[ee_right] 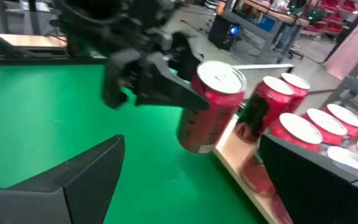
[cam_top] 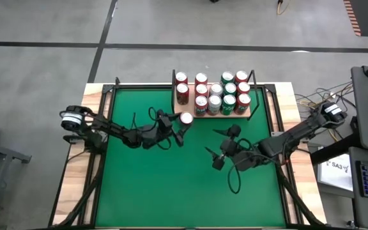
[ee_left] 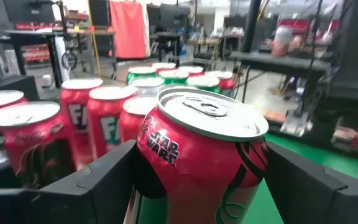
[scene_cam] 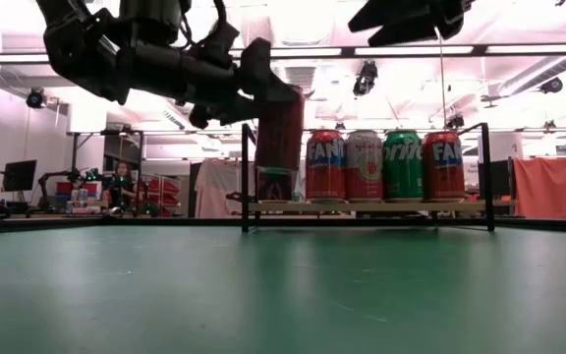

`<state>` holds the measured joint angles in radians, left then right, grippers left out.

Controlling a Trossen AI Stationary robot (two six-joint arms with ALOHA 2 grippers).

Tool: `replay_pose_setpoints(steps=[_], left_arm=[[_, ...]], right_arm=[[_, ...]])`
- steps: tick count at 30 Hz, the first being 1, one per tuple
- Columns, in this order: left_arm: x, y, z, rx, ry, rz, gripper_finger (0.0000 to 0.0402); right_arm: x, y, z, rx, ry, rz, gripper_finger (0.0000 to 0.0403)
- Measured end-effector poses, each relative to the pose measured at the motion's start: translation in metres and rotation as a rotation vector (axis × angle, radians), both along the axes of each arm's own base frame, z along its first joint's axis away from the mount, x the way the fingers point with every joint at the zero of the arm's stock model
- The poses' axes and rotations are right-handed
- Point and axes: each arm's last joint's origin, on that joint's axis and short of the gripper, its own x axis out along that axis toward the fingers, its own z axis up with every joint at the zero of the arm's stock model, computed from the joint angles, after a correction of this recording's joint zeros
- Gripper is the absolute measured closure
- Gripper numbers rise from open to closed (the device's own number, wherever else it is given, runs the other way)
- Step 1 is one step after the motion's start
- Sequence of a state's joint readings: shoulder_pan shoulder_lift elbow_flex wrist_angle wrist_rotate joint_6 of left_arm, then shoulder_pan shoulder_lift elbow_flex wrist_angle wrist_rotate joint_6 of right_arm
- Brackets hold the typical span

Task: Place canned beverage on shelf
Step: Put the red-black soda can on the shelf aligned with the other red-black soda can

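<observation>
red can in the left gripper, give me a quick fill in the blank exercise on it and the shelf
1. The red can is held by the ____ gripper.
2. The held can hangs just off the shelf, above the ____ felt tabletop.
3. The right gripper holds nothing and its fingers are ____.
4. In the low view, the can on the shelf between two red cans is ____.

Missing words: left; green; open; green

Cans (cam_top: 213, 96) crowd the shelf (cam_top: 254, 114), while the green tabletop (cam_top: 152, 185) in front lies open.
</observation>
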<state>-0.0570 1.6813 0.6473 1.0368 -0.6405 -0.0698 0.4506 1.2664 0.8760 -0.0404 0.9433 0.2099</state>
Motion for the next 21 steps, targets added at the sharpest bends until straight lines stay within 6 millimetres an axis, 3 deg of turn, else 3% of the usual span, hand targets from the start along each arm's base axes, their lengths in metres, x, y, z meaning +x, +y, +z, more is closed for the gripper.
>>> replay_pose_setpoints(steps=[14,21], left_arm=[[0.004,0.018,-0.007,-0.02,-0.022,0.081,0.0109],[0.006,0.021,-0.016,-0.07,-0.053,0.12,0.0109]], right_arm=[[0.012,-0.05,-0.009,0.023,0.009,-0.187,0.0039],[0.014,-0.059,-0.009,0.02,0.007,-0.219,0.0039]])
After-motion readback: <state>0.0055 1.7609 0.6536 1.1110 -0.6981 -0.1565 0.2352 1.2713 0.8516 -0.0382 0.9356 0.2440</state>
